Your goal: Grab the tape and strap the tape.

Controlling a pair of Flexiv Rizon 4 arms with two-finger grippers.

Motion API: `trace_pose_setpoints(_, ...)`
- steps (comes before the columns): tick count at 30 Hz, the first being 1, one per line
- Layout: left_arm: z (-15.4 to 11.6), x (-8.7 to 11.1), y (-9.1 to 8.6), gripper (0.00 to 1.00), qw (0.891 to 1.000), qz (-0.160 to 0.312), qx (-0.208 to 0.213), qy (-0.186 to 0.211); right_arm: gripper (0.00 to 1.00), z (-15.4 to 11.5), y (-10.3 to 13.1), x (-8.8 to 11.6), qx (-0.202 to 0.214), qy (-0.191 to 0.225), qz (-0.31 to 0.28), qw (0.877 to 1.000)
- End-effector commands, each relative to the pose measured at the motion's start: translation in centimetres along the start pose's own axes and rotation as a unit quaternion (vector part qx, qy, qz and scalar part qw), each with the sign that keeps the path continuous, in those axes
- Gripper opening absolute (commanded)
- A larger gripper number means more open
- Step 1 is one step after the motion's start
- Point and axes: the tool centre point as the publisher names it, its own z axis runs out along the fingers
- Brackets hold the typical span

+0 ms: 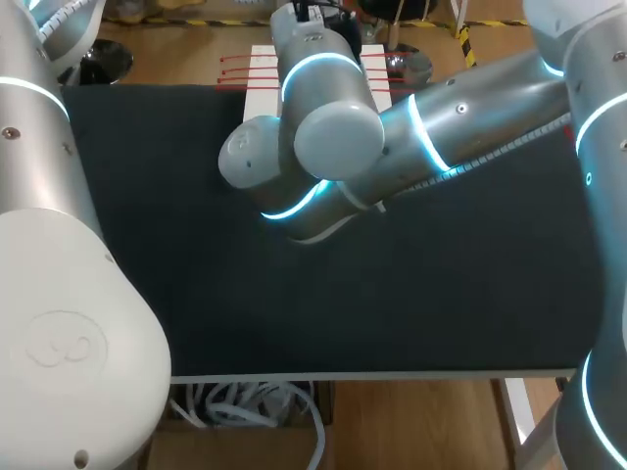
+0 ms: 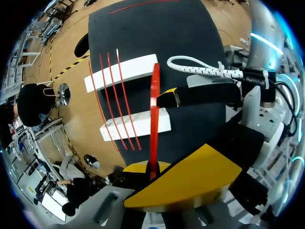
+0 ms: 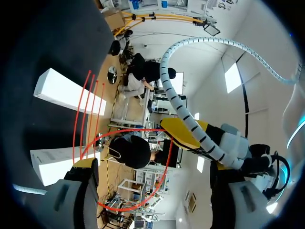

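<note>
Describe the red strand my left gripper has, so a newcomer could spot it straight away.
On the black table mat, two white bars lie side by side with thin red strands draped across them. The held strand runs straight out from between the left gripper's yellow tips, beside those; it alone is gripped, taut and broader-looking.

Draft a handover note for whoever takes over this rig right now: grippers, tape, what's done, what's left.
Left gripper: shut on one end of a red tape strip, which runs ahead to the right gripper.
Right gripper: against the strip's other part; grip unclear.
Done: four laid strips already lie across the two white bars at the table's far edge; a fifth is grabbed.
Left: probably lay it across both bars beside the others.
</note>
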Motion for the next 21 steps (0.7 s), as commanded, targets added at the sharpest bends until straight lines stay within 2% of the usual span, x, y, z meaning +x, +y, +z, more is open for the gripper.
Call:
trace_pose_setpoints(1, 0.1, 0.0, -0.5, 0.00, 1.000, 0.000, -0.002, 0.000, 1.00, -0.1, 0.2, -0.1, 0.006, 0.024, -0.006, 1.000)
trace_pose_setpoints(3, 0.1, 0.0, -0.5, 0.00, 1.000, 0.000, -0.002, 0.000, 1.00, -0.1, -0.4, 0.6, 0.022, 0.051, 0.007, 0.998)
trace_pose_setpoints(8, 0.1, 0.0, -0.5, 0.00, 1.000, 0.000, -0.002, 0.000, 1.00, -0.5, -1.3, 2.3, 0.031, 0.089, 0.026, 0.995)
trace_pose_setpoints(14, 0.1, 0.0, -0.5, 0.00, 1.000, 0.000, -0.002, 0.000, 1.00, -1.1, -2.4, 2.6, 0.041, 0.086, 0.035, 0.995)
trace_pose_setpoints(21, 0.1, 0.0, -0.5, 0.00, 1.000, 0.000, -0.002, 0.000, 1.00, -1.9, -4.0, 2.4, 0.042, 0.059, 0.043, 0.996)
